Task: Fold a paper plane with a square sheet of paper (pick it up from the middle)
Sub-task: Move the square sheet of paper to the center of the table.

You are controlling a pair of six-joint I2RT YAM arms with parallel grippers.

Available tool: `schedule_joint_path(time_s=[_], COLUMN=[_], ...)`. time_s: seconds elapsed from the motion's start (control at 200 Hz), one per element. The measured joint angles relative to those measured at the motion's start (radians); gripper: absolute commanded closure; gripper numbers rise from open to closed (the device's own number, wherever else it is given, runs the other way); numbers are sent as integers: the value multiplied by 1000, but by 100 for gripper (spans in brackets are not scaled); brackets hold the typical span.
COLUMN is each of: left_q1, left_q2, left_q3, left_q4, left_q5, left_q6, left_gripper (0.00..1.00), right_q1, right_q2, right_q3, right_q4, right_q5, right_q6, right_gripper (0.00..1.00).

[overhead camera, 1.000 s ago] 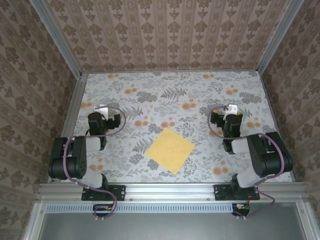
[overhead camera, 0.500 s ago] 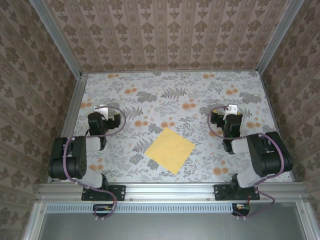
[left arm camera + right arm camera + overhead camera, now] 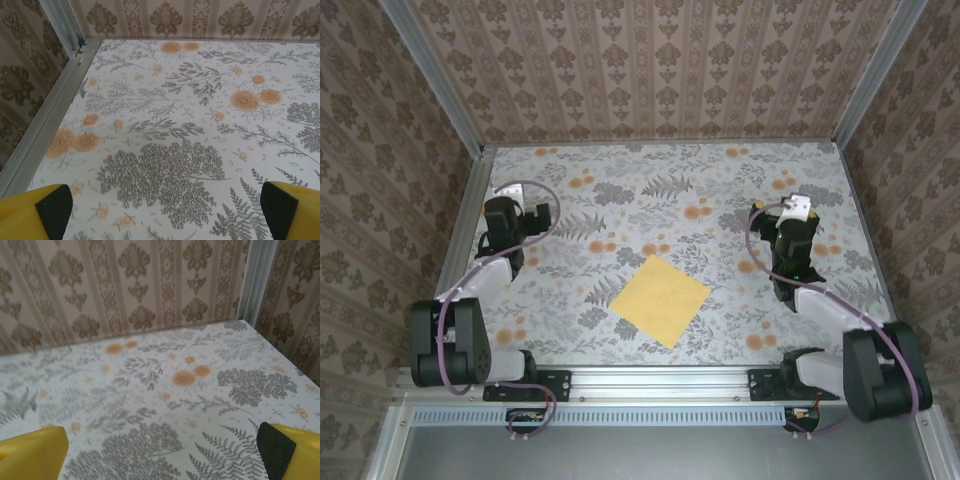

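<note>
The sheet (image 3: 661,300) lies flat on the cloth (image 3: 620,190) in the lower middle of the top view. It is turned like a diamond, with one corner toward the bottom edge of the frame. It sits between the two arms and touches neither.

The left gripper (image 3: 165,212) hangs at the left of the top view, up and left of the sheet and well apart from it. In its wrist view the yellow fingers (image 3: 30,212) sit in the two bottom corners of the frame. The jaws are spread wide and hold nothing, with only floral cloth below. A metal rail (image 3: 45,125) runs down the left of that frame.

The right gripper (image 3: 160,452) hangs at the right of the top view, up and right of the sheet, also well apart. In its wrist view the fingers (image 3: 30,450) likewise sit in the bottom corners, spread wide and holding nothing. They face the patterned wall (image 3: 125,290) and a metal post (image 3: 260,275) at the upper right.
</note>
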Motion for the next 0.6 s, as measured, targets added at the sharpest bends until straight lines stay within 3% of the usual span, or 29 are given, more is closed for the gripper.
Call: schedule_joint_path(time_s=[0.22,0.38,0.6], left_q1=[-35,-79,-95], left_q2=[-93,-135,-139], left_q3=[106,198,208], left_q4=[-260,-395,-481], left_q5=[17,45,71], left_q6=[-105,-127,-160], left_gripper=[0,0,0], right_q1=[69,247,530], right_q2=[-78,-55,135], right_q3=[192,234,337], right_q4=[-462,-714,-955], right_q5=[-21,-36,3], right_q6=[224,325,366], right_gripper=[0,0,0])
